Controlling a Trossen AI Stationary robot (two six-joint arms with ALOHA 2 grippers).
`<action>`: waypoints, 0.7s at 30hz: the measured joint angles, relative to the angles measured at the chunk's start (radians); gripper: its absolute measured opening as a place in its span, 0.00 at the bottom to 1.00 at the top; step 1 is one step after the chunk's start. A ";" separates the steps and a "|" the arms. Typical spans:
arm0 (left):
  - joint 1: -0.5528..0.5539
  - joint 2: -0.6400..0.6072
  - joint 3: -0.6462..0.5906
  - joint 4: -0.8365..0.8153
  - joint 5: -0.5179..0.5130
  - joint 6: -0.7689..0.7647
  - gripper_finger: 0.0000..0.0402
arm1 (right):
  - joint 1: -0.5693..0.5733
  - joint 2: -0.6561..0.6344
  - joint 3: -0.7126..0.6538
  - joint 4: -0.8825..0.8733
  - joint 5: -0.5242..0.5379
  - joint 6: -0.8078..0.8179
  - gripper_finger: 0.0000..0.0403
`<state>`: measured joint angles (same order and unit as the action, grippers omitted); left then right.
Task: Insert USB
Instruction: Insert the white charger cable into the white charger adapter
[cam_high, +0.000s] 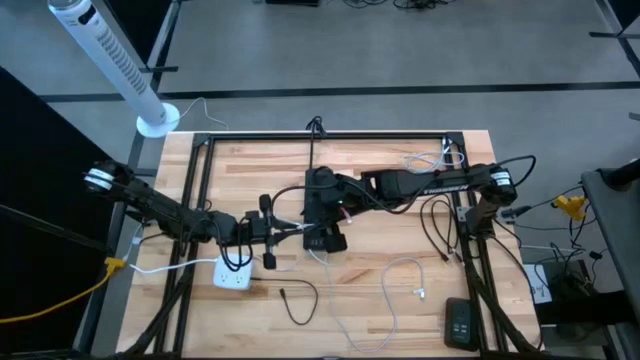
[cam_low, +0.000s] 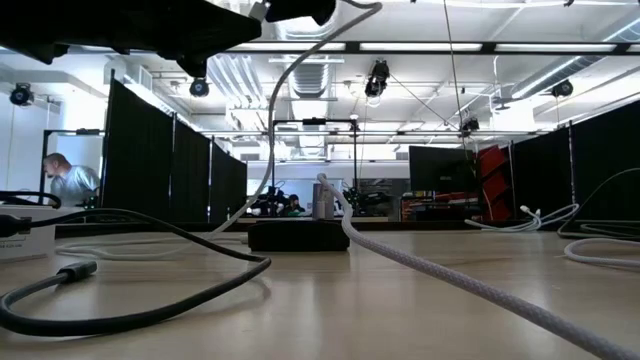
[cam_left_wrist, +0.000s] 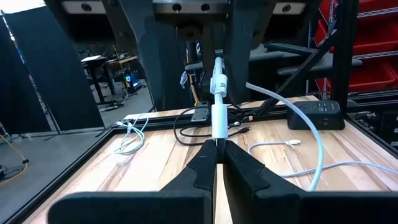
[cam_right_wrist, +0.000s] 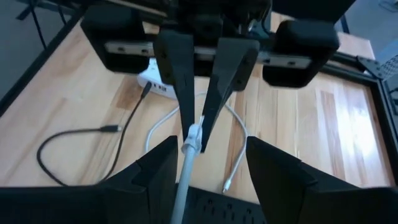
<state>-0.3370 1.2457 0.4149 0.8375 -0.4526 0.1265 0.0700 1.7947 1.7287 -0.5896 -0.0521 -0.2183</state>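
My left gripper (cam_high: 268, 232) is at the table's middle, pointing toward the right edge, and is shut on the plug end of a white cable (cam_left_wrist: 217, 118). From there the cable (cam_left_wrist: 314, 149) curves away and drops to the wood. My right gripper (cam_high: 322, 238) faces it closely and is open. In the right wrist view (cam_right_wrist: 208, 165) its fingers stand wide apart on either side of the white cable (cam_right_wrist: 180, 180), without visibly touching it. A white charger block (cam_high: 232, 275) lies on the table near the left gripper. A black block with ports (cam_high: 460, 322) lies by the near right corner. My left gripper pinches the white cable's plug end (cam_left_wrist: 217, 127) between its two fingertips (cam_right_wrist: 214, 93). The fingers come level from the table's left side and lie along the plug. The plug is lifted clear of the table, and the cable behind it hangs slack to the wood.
A black cable (cam_high: 295, 300) loops on the near part of the table, and more white cable (cam_high: 400, 290) lies to its right. White cords (cam_high: 440, 158) are bunched at the far right corner. A black frame (cam_high: 200, 180) runs along the table's edges. A low black block (cam_low: 298, 235) shows at mid-table.
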 joint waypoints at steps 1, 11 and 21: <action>0.000 0.000 0.000 0.000 0.000 0.000 0.01 | 0.000 0.006 0.001 0.004 0.000 -0.001 0.43; 0.002 0.000 0.001 -0.005 0.000 0.000 0.01 | 0.000 0.011 0.002 0.003 0.000 0.006 0.39; 0.004 0.000 0.001 -0.008 0.000 -0.004 0.01 | 0.002 0.015 0.002 0.005 0.000 0.009 0.34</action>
<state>-0.3330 1.2457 0.4160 0.8292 -0.4530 0.1221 0.0723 1.8099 1.7306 -0.5844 -0.0525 -0.2088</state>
